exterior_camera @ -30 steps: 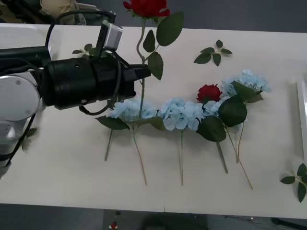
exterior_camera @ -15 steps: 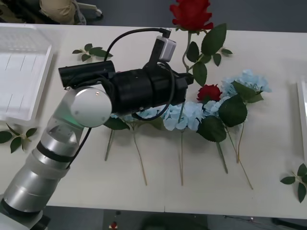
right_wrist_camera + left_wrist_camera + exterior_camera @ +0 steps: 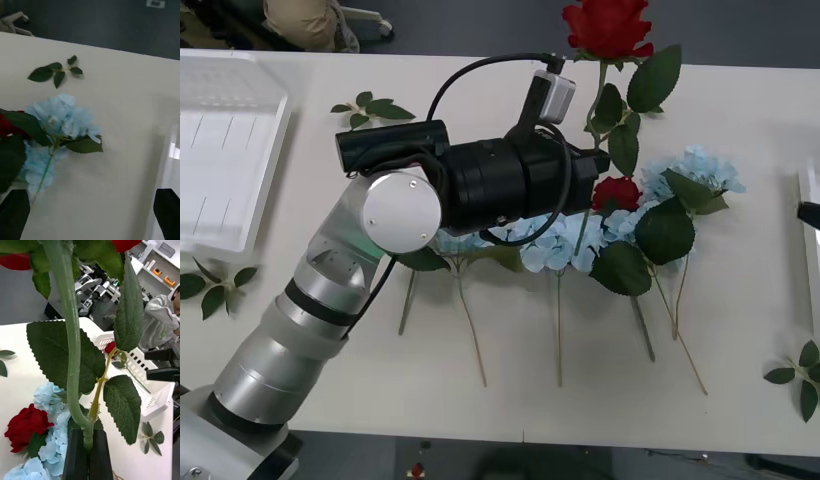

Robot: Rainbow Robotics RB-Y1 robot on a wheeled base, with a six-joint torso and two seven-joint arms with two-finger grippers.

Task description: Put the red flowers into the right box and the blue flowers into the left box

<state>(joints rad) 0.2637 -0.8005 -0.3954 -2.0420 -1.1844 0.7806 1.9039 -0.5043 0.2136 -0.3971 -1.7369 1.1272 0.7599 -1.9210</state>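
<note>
The held red rose (image 3: 608, 24) stands almost upright above the table, its stem (image 3: 71, 352) running straight up out of the left gripper (image 3: 600, 162) — the long axis is vertical, head high above the fingers, leaves hanging to either side. In the left wrist view the two black fingers (image 3: 77, 453) are pressed together partway up that stem, pinching it firmly.

From those jaws, the right box (image 3: 150, 390) lies further out on the robot's right, well apart. It is a white slotted tray with what looks like one red flower already lying in it. That is the relation the coming move turns on, as I judge it: the rose must travel sideways to the right, past the row of blue flowers (image 3: 560, 238) and the second red rose (image 3: 616, 192) lying just below the jaws on the table (image 3: 740, 120).

The right gripper (image 3: 90, 213) sits out near the right box with its black fingers spread wide, holding nothing, a blue hydrangea head ahead of it. The left box (image 3: 220, 150) is close beside the left arm, on the left side of the table.
</note>
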